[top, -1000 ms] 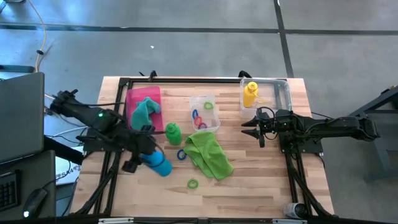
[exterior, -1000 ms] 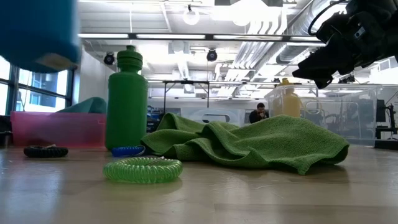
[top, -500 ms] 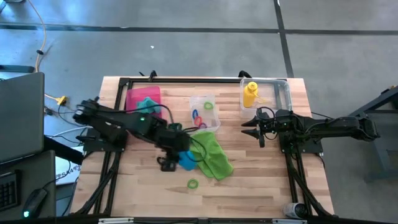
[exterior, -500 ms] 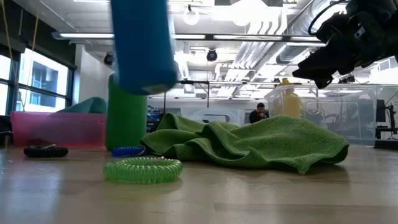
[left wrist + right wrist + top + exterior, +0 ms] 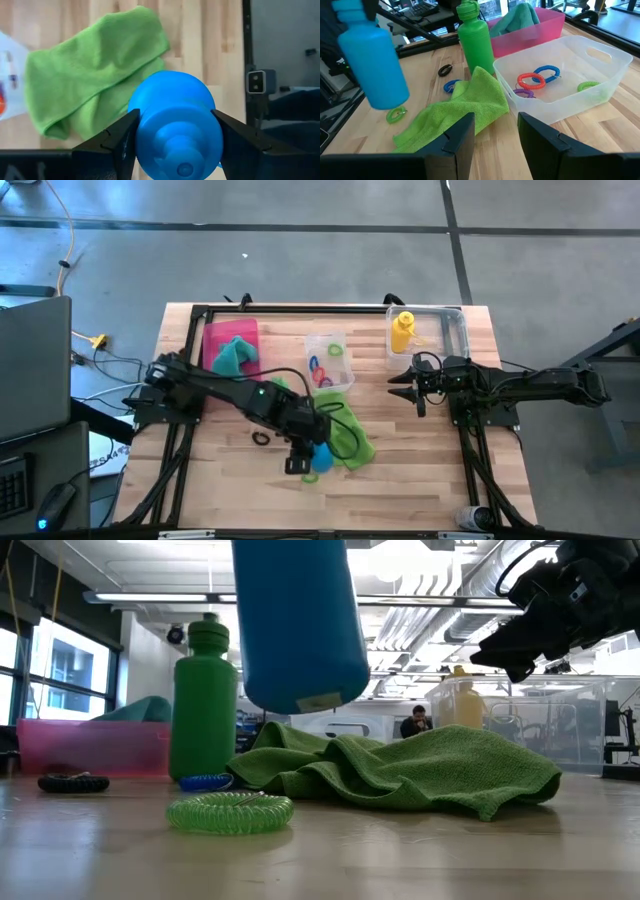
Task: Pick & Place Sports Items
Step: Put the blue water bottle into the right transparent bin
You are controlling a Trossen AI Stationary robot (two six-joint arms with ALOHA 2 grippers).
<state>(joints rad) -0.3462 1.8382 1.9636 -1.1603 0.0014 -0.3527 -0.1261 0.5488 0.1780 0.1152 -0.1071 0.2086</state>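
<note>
Left claw (image 5: 172, 145) grips blue bottle (image 5: 298, 625); label unreadable

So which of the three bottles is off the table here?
The blue bottle, held in the left gripper above the lime green towel. The green bottle stands on the table; the yellow bottle stands in a clear box.
</note>
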